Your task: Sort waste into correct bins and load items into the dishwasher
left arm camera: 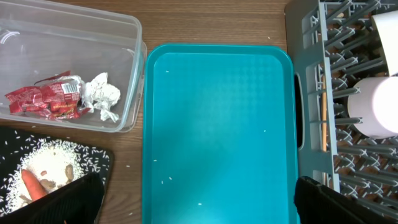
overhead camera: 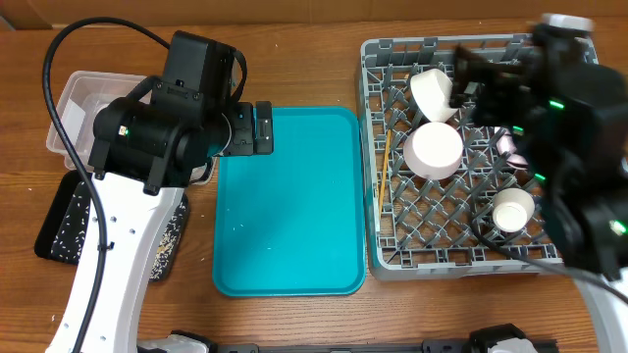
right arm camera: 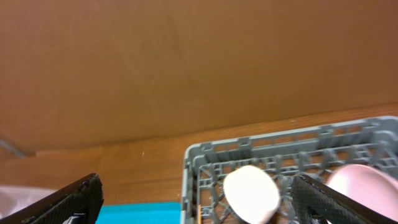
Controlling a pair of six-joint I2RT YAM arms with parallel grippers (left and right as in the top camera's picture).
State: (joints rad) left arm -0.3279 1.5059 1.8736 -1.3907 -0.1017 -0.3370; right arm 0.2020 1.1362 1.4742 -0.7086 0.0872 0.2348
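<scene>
Looking from the left end of the wooden surface (overhead camera: 294, 39), the clear tub (left arm camera: 134, 68) comes first, with the red-and-white wrapper (left arm camera: 43, 99) and the crumpled napkin (left arm camera: 101, 93) lying side by side inside it, touching. Just beside it, nearer the arm's base, sits the black tray (left arm camera: 12, 140), strewn with whitish grains (left arm camera: 56, 162), and the small carrot (left arm camera: 31, 185) rests at the edge of the heap. From above, the left arm (overhead camera: 147, 147) blocks most of the tub and much of the black tray. The left hand (left arm camera: 198, 179) hangs over the far left part of the teal tray (overhead camera: 289, 206), fingers spread wide and gripping nothing. A few white specks dot that tray, which lies between the bins and the grey dish rack (overhead camera: 392, 250). A thin wooden stick (overhead camera: 386, 167) lies among the pegs along the rack's left side. Inside the rack are the far bowl (overhead camera: 435, 93), the middle bowl (overhead camera: 434, 150) and the smaller near bowl (overhead camera: 512, 209). The right arm (overhead camera: 579, 147) looms over the rack's right half and hides whatever is under it. The right hand (right arm camera: 196, 178) hovers above the rack's far side, fingers wide apart and empty. Below it lies the far bowl, beside a pinkish round piece (right arm camera: 367, 186) partly hidden by one finger.
</scene>
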